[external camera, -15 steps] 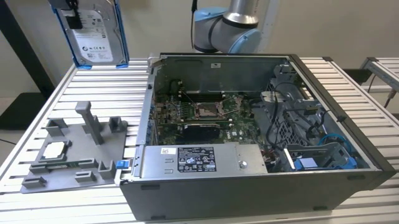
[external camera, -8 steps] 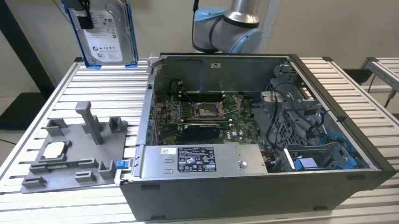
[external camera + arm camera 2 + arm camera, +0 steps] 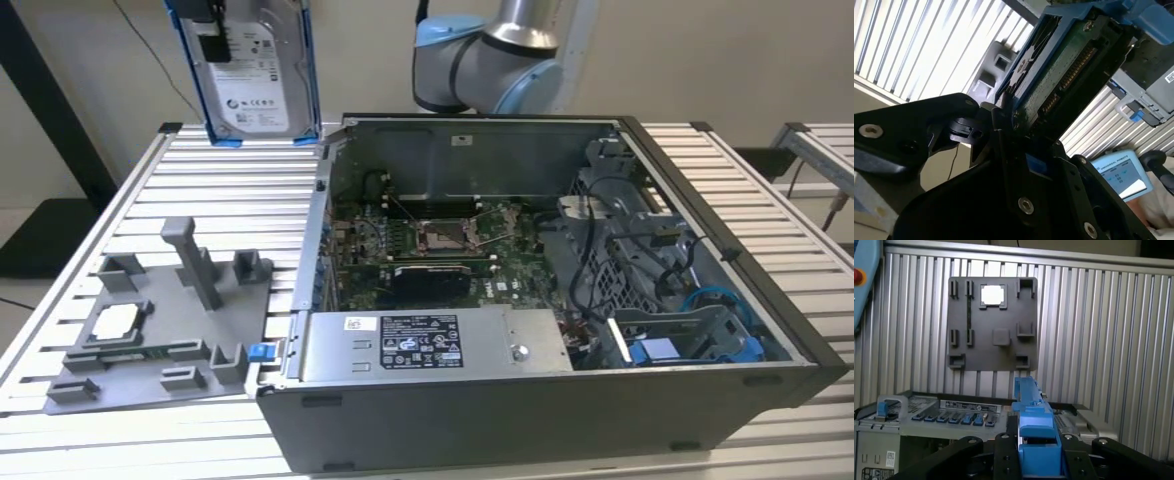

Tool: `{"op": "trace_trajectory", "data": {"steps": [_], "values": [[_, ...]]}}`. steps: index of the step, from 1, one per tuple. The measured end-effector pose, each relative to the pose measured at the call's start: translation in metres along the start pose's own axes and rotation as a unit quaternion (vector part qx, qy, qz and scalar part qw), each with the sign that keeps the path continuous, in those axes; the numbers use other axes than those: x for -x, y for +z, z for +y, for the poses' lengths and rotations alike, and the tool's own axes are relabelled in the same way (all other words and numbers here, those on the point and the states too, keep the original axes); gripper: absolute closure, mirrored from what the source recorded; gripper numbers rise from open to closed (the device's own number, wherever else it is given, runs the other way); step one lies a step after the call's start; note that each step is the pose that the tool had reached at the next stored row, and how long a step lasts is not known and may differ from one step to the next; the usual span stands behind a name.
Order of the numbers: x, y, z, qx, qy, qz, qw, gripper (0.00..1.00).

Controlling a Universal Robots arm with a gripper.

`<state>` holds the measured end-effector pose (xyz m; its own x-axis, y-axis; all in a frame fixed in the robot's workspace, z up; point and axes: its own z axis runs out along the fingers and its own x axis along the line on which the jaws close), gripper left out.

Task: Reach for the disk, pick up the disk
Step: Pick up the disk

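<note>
The disk (image 3: pixel 254 75), a silver drive with a white label in a blue frame, hangs upright in the air above the table's far corner at the exterior view's left. My gripper (image 3: pixel 203 12) is shut on its upper end. In the second wrist view the disk (image 3: pixel 1064 65) shows its green circuit board and blue edge, clamped by the black fingers (image 3: pixel 999 125) of the gripper (image 3: pixel 1009 120). In the first wrist view the blue frame of the disk (image 3: pixel 1031 425) sticks out from the gripper (image 3: pixel 1036 450).
An open computer case (image 3: pixel 534 250) lies on the slatted table (image 3: pixel 227 200). At the exterior view's left a grey fixture plate (image 3: pixel 160 330) (image 3: pixel 994 325) carries a small square chip (image 3: pixel 114 322) (image 3: pixel 993 295). A pendant screen (image 3: pixel 1119 175) lies by the table.
</note>
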<state>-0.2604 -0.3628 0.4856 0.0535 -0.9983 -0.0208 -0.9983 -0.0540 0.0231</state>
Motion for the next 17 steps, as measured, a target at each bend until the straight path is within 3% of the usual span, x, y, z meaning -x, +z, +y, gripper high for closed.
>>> {"op": "trace_trajectory", "data": {"steps": [12,13,17], "values": [[-0.0024,-0.001,-0.0396,0.0018,0.0,-0.0001,1.0,1.0],[-0.0028,-0.0012,-0.0472,0.0018,0.0,-0.0001,1.0,1.0],[-0.0032,-0.0013,-0.0538,0.0017,0.0,-0.0001,1.0,1.0]]}}
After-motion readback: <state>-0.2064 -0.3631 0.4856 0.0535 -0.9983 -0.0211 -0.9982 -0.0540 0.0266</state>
